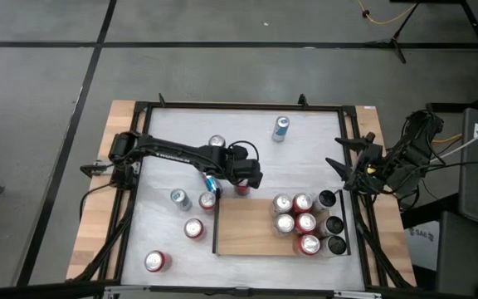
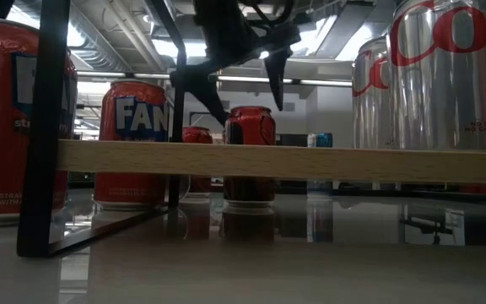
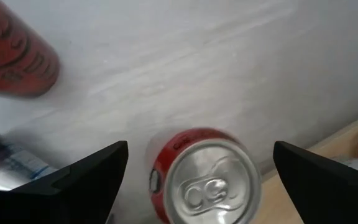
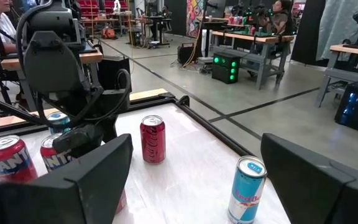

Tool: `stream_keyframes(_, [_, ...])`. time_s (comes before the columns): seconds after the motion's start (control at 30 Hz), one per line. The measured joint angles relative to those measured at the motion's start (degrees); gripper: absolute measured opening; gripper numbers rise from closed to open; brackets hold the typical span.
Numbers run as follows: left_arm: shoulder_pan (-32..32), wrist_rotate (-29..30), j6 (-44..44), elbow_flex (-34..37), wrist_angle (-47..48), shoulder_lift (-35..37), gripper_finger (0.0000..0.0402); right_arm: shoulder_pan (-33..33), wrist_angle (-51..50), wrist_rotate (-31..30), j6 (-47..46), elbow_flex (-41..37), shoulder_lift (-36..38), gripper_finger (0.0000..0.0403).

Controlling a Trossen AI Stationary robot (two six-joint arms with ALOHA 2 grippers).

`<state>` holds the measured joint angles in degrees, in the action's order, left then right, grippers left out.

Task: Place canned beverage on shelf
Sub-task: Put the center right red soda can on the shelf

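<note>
Left gripper [image 1: 241, 184] hovers over an upright red can [image 3: 205, 176] on the counter [image 1: 305, 158], just beside the shelf's [image 1: 243, 226] far edge; fingers spread wide either side of the can, not touching it. Can not yet gripped. The shelf already carries eight cans at its right end; the rest is bare. Several cans remain on the counter. Right gripper [image 1: 337, 165] waits at the counter's right edge, fingers open.
</note>
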<state>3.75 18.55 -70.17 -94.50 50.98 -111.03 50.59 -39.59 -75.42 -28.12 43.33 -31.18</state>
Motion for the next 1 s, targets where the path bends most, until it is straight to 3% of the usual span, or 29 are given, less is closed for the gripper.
stream_keyframes(0.57, [0.0, -6.4, 0.2, 0.0, -0.2, -3.2, 0.0396, 0.0, -1.0, 0.0, 0.0, 0.0, -0.2, 0.0347])
stream_keyframes(1.0, [0.0, -5.8, 0.2, 0.0, -0.5, -3.8, 0.0378, 0.0, -1.0, 0.0, 0.0, 0.0, -0.2, 0.0347])
